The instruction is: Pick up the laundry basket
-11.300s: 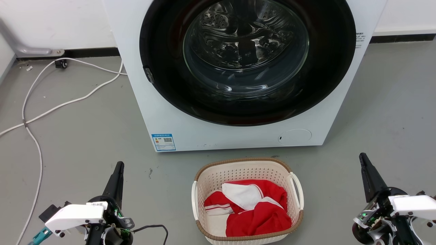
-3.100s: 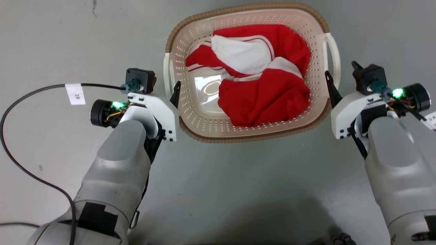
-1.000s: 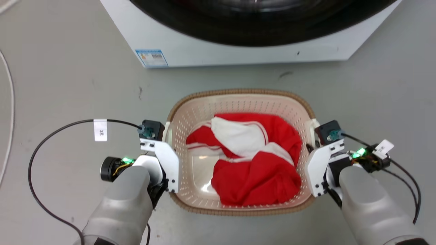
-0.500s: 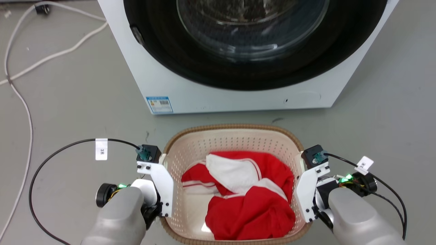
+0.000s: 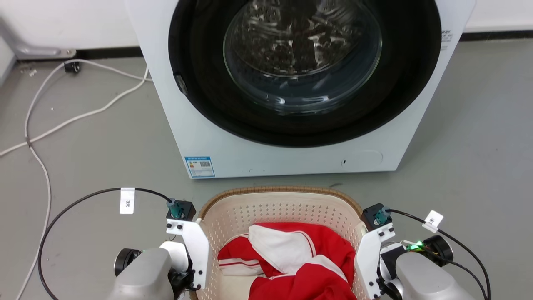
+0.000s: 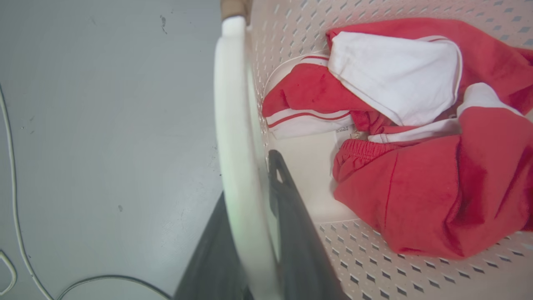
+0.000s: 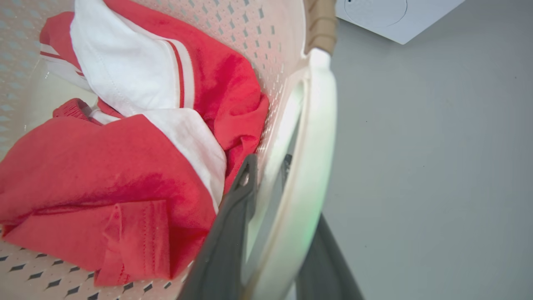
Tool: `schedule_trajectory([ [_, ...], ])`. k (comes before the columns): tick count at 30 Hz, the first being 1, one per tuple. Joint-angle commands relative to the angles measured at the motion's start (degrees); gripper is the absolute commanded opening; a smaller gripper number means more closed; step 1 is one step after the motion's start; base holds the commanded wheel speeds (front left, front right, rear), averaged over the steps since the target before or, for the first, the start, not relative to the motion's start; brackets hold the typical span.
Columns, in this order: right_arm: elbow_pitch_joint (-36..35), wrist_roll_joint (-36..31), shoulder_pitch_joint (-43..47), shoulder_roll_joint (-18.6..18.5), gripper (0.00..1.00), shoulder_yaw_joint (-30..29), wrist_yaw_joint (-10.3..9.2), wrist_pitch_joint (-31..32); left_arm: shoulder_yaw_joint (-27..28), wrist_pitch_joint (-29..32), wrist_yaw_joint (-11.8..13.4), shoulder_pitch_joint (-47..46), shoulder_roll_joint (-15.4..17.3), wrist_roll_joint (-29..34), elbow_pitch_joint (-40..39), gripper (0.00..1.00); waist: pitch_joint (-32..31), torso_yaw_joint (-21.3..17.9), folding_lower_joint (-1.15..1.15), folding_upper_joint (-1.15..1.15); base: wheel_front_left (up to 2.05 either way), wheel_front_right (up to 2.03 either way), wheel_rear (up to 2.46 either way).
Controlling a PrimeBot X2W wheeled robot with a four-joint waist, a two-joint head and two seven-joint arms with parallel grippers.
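A: When set against the view of a second ago, changed how?

B: Item: laundry basket (image 5: 279,208). Lower in the head view, with far more of the washer (image 5: 291,160) showing behind; owed largely to a rise of the camera. Larger than when first seen on the floor (image 5: 104,137) under much the same framing, hence judged nearer the lens: lifted, or starting up.

A: Held how?

B: Left jaws pinching the left handle (image 6: 233,125), one finger (image 6: 291,216) each side. Right jaws clamped likewise on the right handle (image 7: 318,125).

A: Look and place?

B: Cream, perforated, with brown woven-look rim. Between the two pairs of jaws, just before the washer. Contents: red and white clothes (image 5: 329,254), loosely heaped.

A: Meaning for the task?

B: Gripped on both sides; probably rising; not confirmed clear of the floor.
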Motion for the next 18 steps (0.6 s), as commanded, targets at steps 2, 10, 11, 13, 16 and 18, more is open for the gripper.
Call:
schedule_trajectory([
  [2, -0.1, 1.1, 0.9, -0.8, 0.00, 1.6, 0.16, 0.4, -0.8, 0.1, -0.1, 0.4, 0.7, -0.6, -0.4, 0.00, -1.2, -0.1, 0.01, -0.01, 0.00, 0.00, 0.00],
  [10, -0.4, 5.0, 1.4, -1.6, 0.00, 5.4, 0.17, 1.0, -3.0, 0.5, -0.1, 0.8, 0.9, -2.4, -0.3, 0.00, -3.3, -0.1, 0.01, -0.01, 0.00, 0.00, 0.00],
  [11, -0.4, 5.4, 1.5, -1.7, 0.00, 5.8, 0.17, 1.2, -3.2, 0.6, -0.1, 0.8, 1.0, -2.7, -0.3, 0.00, -3.5, -0.1, 0.01, -0.01, 0.00, 0.00, 0.00],
  [13, -0.5, 6.3, 1.5, -1.9, 0.00, 6.7, 0.17, 1.4, -3.7, 0.7, -0.1, 0.9, 1.0, -3.3, -0.3, 0.00, -3.8, -0.1, 0.01, -0.01, 0.00, 0.00, 0.00],
  [16, -0.6, 7.7, 1.7, -2.2, 0.00, 8.0, 0.17, 1.7, -4.3, 1.0, -0.1, 1.1, 1.0, -4.0, -0.1, 0.00, -4.2, -0.1, 0.01, -0.01, 0.00, 0.00, 0.00],
  [18, -0.7, 8.4, 1.6, -2.4, 0.00, 8.8, 0.17, 1.8, -4.7, 1.1, -0.1, 1.1, 1.0, -4.5, -0.1, 0.00, -4.3, -0.2, 0.01, -0.01, 0.00, 0.00, 0.00],
])
